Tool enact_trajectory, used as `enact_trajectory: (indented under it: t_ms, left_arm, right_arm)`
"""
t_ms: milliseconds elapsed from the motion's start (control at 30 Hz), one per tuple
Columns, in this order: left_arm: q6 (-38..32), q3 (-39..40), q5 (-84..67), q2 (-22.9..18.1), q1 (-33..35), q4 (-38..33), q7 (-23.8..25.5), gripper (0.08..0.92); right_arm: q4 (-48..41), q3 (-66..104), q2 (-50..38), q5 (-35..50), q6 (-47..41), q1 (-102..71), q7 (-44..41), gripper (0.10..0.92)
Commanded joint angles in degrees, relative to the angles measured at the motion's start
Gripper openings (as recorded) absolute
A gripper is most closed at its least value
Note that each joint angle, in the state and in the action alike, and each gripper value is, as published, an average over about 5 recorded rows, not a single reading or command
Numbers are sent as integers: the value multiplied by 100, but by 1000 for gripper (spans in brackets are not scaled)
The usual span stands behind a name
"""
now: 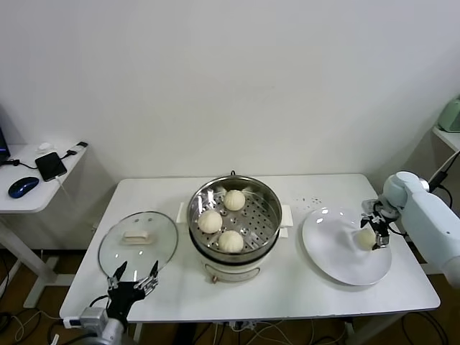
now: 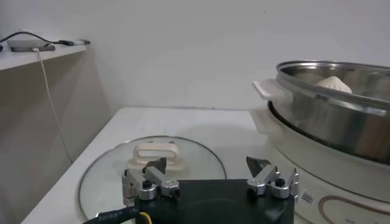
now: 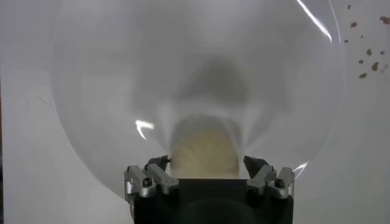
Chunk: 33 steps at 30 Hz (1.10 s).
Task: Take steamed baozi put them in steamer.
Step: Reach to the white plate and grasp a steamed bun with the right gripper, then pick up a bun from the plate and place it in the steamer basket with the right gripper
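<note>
Here the right end effector [image 1: 374, 233] stands over the white plate [image 1: 338, 259], its fingers apart on either side of the fourth steamed baozi [image 1: 366, 238]. In the right wrist view this bun [image 3: 203, 153] lies directly between the two fingertips [image 3: 156, 163], close to both; whether they touch it cannot be told. The bun rests on the plate [image 3: 109, 91], on the part of it nearest the right end effector. The jaws are spread, not clamped.

The steamer [image 1: 267, 208] stands well to the left of the right end effector, at the middle of the tabletop [image 1: 316, 188]. Three steamed baozi lie on its perforated tray: one toward the wall [image 1: 234, 200], one toward the left side [image 1: 210, 221], one toward the robot [image 1: 231, 241].

The left end effector [image 1: 134, 279] is parked at the near left edge of the tabletop, fingers apart and holding nothing. The glass lid [image 1: 118, 251] lies flat just ahead of it; in the left wrist view the lid's cream handle [image 2: 156, 154] sits just beyond the fingertips [image 2: 157, 165]. The steamer [image 2: 329, 115] stands to the right of this end effector, with one bun [image 2: 333, 83] showing above its rim.
</note>
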Motion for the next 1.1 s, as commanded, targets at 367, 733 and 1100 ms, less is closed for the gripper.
enact_trajectory:
  t_ms: [367, 733, 1100]
  left_arm:
    - [-2, 8, 5, 9, -20, 54, -5, 823]
    - [-22, 45, 100, -2, -107, 53, -19, 823]
    - [-57, 109, 467, 11, -222, -5, -96, 823]
  right_arm:
    - [-14, 35, -43, 95, -85, -1, 41, 731]
    - [1189, -1549, -865, 2386, -1172, 1111, -342, 599]
    - [3462, -4964, -1169, 5338, -3510, 4250, 143, 602]
